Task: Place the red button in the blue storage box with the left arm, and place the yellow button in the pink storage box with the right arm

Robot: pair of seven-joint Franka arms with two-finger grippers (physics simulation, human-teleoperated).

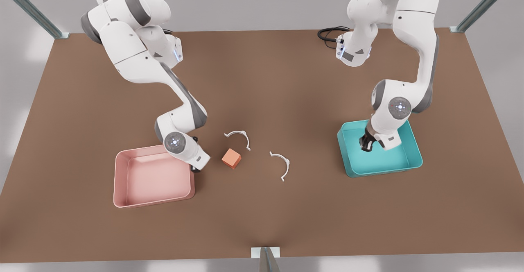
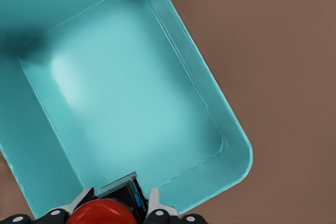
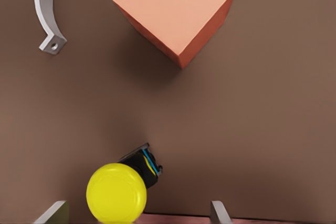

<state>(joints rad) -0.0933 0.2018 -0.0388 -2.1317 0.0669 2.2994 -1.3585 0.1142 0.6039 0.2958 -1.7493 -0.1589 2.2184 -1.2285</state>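
The red button (image 2: 102, 213) sits between the fingers of my left gripper (image 2: 119, 204), which is shut on it. That gripper (image 1: 365, 146) hangs low over the blue storage box (image 1: 413, 151), near its far-left part in the front view; the box floor (image 2: 126, 93) lies bare below. The yellow button (image 3: 116, 192) lies tilted, its dark base (image 3: 144, 161) showing, between the wide-apart fingers (image 3: 52, 212) of my open right gripper (image 3: 136, 212). That gripper (image 1: 195, 166) stands just outside the pink storage box (image 1: 118, 177), at its rim on the front view's right.
A salmon-orange cube (image 1: 231, 158) (image 3: 176, 14) rests on the brown table just beside the right gripper. Two white curved clips (image 1: 238, 136) (image 1: 282, 163) lie near the table's middle; one clip (image 3: 44, 9) is beyond the cube.
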